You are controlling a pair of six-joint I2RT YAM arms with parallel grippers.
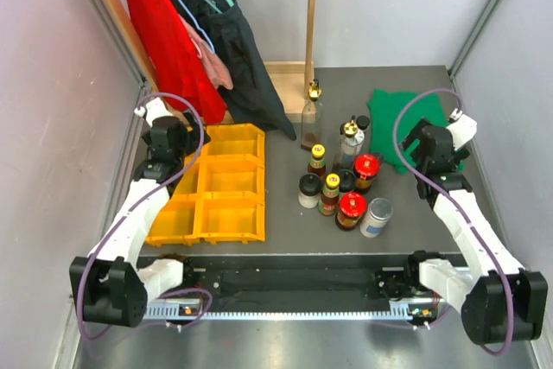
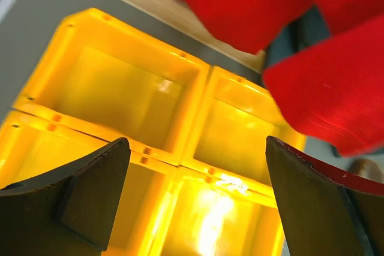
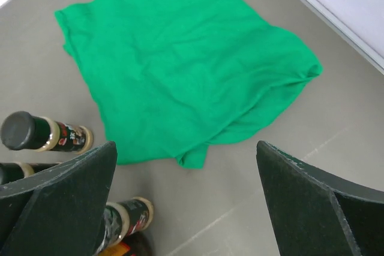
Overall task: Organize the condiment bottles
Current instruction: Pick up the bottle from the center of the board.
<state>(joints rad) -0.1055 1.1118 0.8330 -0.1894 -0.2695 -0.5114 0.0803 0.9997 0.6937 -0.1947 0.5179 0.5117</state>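
1. The compartment tray [image 1: 231, 160] lies on the left half of the worktop [image 1: 285, 213].
2. The condiment bottles [image 1: 332, 192] stand upright in a cluster right of the tray, near the worktop's middle.
3. A canister [image 1: 375, 217] stands at the cluster's near right corner.
4. One tall bottle [image 1: 312, 114] stands behind the cluster, just before the wooden stand's base [image 1: 289, 84].
5. A cloth [image 1: 389, 123] lies flat behind and right of the cluster.
6. Garments [image 1: 173, 41] hang behind the tray.
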